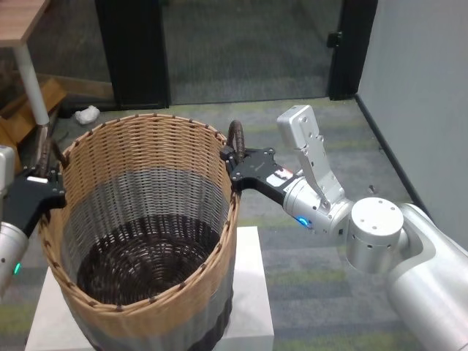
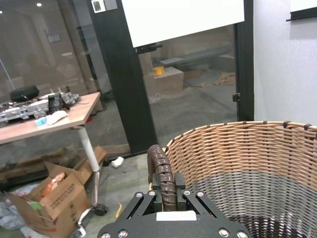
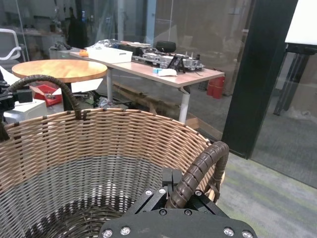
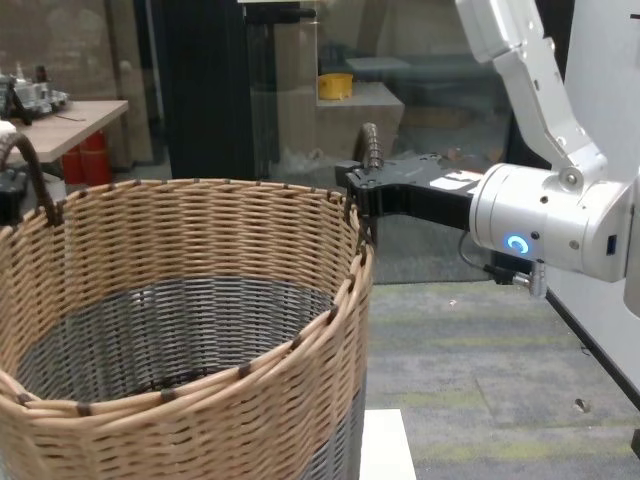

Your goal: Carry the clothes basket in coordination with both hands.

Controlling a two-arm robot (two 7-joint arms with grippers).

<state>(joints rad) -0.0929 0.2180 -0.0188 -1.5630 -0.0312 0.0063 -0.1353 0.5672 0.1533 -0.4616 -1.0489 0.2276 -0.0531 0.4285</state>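
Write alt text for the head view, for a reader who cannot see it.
A large round wicker clothes basket, tan above and grey below, is held over a white block. The left gripper is shut on one dark loop handle and the right gripper on the opposite handle. Grey carpet and a dark glass door lie beyond.

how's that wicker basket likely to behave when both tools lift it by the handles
The wicker basket looks empty, so probably light. Its woven wall may flex slightly. With the left tool and right tool shut on opposite handles, uneven lifting would likely tilt it.
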